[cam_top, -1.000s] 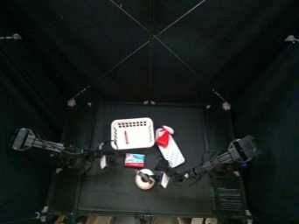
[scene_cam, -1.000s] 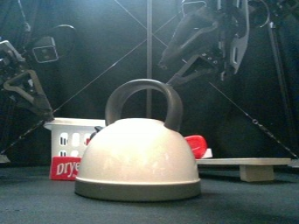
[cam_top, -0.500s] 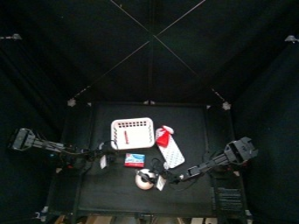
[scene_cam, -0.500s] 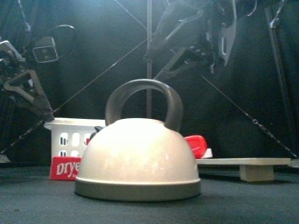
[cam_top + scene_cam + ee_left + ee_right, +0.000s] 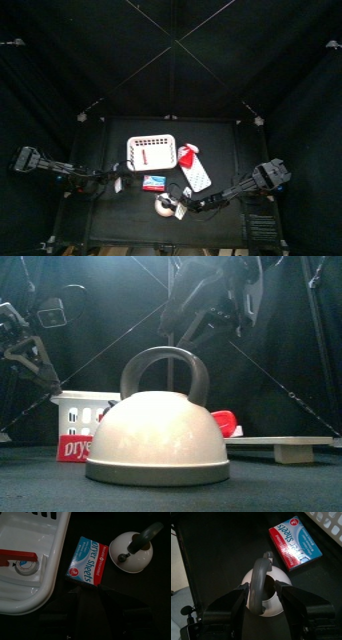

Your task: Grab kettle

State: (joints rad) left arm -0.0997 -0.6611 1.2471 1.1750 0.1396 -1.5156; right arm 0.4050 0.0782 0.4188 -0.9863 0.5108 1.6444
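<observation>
Nearly there: right pincer (image 5: 261,592) wide, jaws straddling kettle (image 5: 262,587) handle, not yet closed. Left pincer (image 5: 85,619) apart, spread unclear. Closing and lifting remain.

A robot test rig in a lab: black curtains (image 5: 54,60) pen in a small black table (image 5: 134,205) between two arms (image 5: 60,170)

White basket (image 5: 152,151) — dryer-sheet box (image 5: 89,560)

The black counter (image 5: 107,150) carries the kettle (image 5: 167,205) at lower centre, white basket (image 5: 151,151) above, dryer-sheet box (image 5: 155,183) between them.
</observation>
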